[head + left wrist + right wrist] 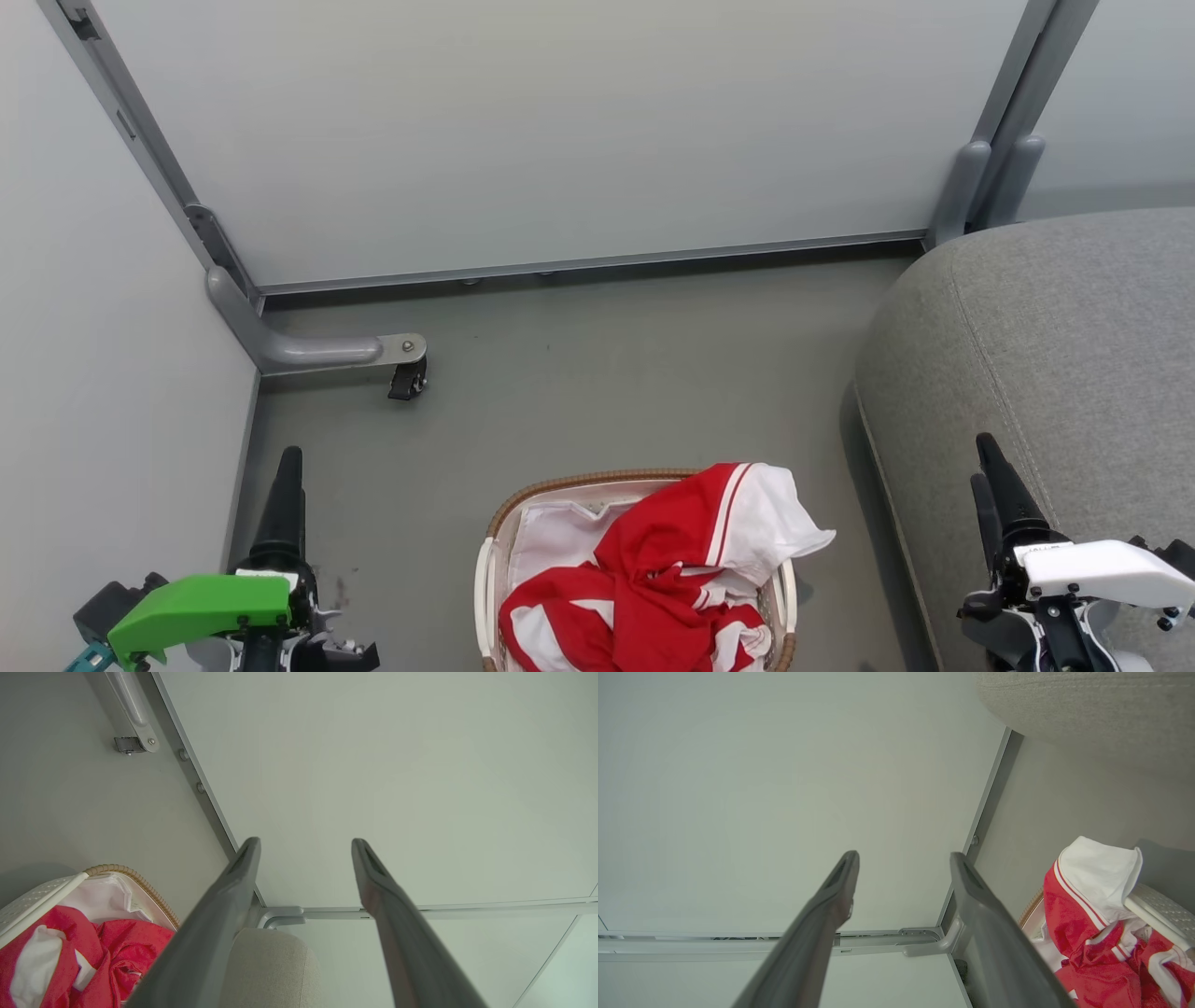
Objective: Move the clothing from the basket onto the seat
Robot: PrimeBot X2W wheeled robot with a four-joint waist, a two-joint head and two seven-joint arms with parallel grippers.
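Hovering empty, fingers spread wide on both left gripper [285, 474] and right gripper [982, 462]. Probably best to swing the right gripper leftward and down, pinch a thick red fold atop the jersey [672, 569], keep off the white liner [558, 541], then lift clear of the woven rim of the laundry basket [560, 485]. Heaped in that basket, between both grippers, well apart from each, with a white sleeve draped toward the right gripper. Grey sofa cushion [1055, 355] just beside that gripper.

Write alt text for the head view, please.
A red and white garment lies crumpled in a white basket on the grey floor. A grey seat stands at right; the left end effector and right end effector flank the basket, empty.
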